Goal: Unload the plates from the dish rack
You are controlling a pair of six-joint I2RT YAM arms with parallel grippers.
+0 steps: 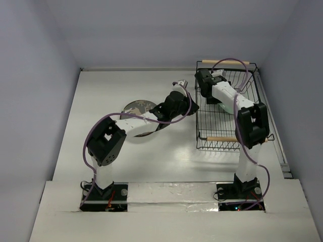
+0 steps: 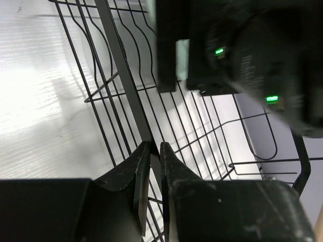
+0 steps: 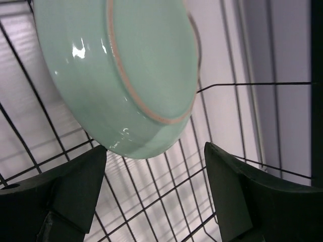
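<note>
The dish rack [image 1: 252,93], black wire with two wooden handles, stands at the right. A mint green plate [image 3: 126,75] leans inside it, just above and between my right gripper's [image 3: 156,151] wide-open fingers, not touched. From above only a sliver of this plate [image 1: 225,107] shows under the right forearm. My left gripper [image 2: 155,146] is shut on the flat black bar of the rack's [image 2: 121,75] left side. A brown patterned plate [image 1: 137,107] lies on the table, partly hidden by the left arm. No other plates are visible.
The right gripper's black body with green lights [image 2: 242,50] hangs inside the rack, close ahead of the left gripper. The white table [image 1: 166,156] is walled at the back and sides.
</note>
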